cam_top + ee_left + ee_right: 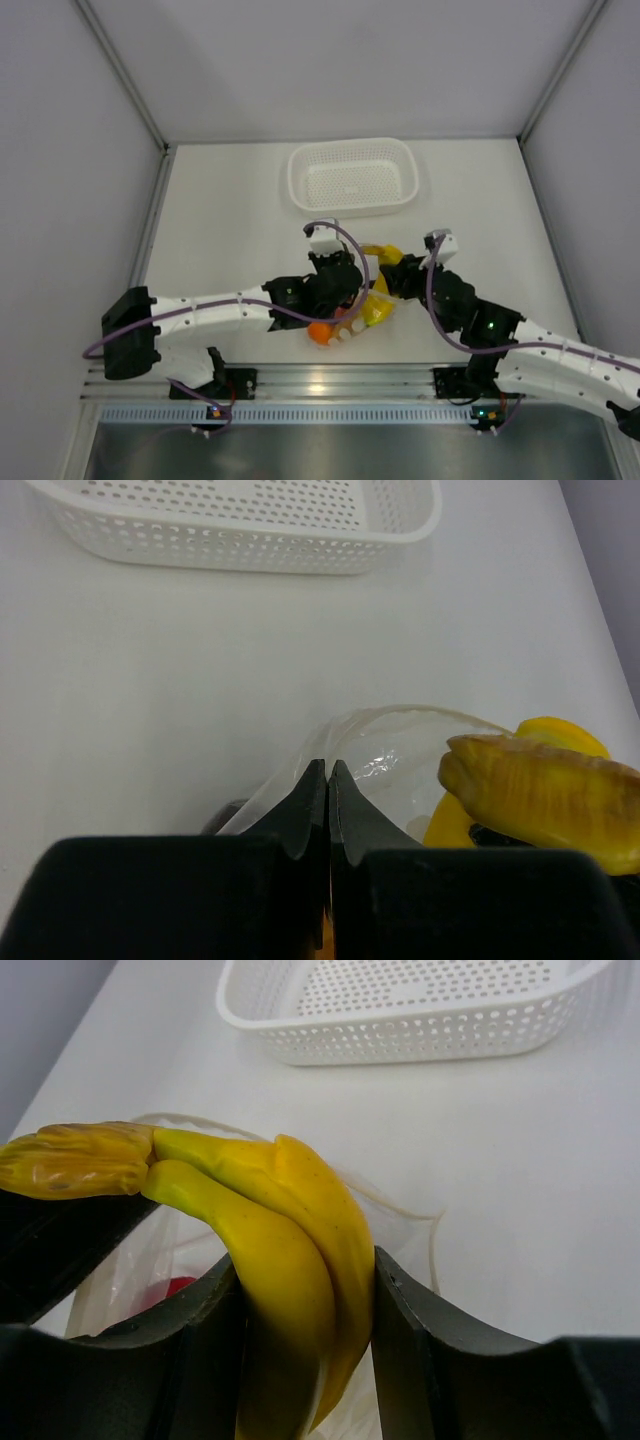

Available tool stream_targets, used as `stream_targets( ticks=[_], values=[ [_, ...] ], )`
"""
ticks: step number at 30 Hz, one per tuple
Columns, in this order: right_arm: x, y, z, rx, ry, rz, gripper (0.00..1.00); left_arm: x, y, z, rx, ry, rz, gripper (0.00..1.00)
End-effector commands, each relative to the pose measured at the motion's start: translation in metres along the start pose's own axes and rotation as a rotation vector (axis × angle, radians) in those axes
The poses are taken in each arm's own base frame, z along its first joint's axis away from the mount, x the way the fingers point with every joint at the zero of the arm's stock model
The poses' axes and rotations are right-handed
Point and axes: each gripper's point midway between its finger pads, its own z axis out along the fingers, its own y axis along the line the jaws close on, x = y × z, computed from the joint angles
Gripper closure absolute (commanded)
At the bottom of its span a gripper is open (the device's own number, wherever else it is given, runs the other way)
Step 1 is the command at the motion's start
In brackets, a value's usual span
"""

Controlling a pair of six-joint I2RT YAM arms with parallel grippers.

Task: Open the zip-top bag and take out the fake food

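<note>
While left gripper [327, 772] pinches bag [395, 755] rim, right gripper [307, 1265] clasps banana [290, 1205], basket [420, 1042] well apart.

The white perforated plastic basket [352, 212] stands far back on the white table [220, 220], well behind the clear crinkly plastic zip-top bag [390, 765]. The bag lies near the front edge. On its left the left gripper [327, 780] pinches its rim; on its right the right gripper [305, 1275] clasps the yellow plastic toy banana [290, 1260] at its mouth.

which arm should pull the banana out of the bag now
Right: the right hand grips the banana at the mouth of the zip-top bag, while the left hand is shut on the bag's edge, anchoring it.
</note>
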Motion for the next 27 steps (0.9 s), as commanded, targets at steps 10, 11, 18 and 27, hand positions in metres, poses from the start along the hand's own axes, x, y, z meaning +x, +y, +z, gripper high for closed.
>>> stream_targets(
  ticks=[10,11,18,27],
  values=[
    [-0.095,0.024,-0.024,-0.183,-0.485,0.152,1.00,0.011,-0.007,-0.009,0.079,0.086,-0.097,1.00],
    [-0.109,0.027,-0.030,-0.206,-0.543,0.184,1.00,0.012,-0.007,-0.010,0.081,0.089,-0.100,1.00],
    [-0.145,0.039,-0.033,-0.204,-0.638,0.153,1.00,0.011,0.014,-0.010,0.028,0.083,-0.111,1.00],
    [-0.210,0.046,-0.004,0.004,-0.560,-0.035,1.00,-0.019,0.064,-0.010,-0.054,0.019,-0.167,1.00]
  ],
)
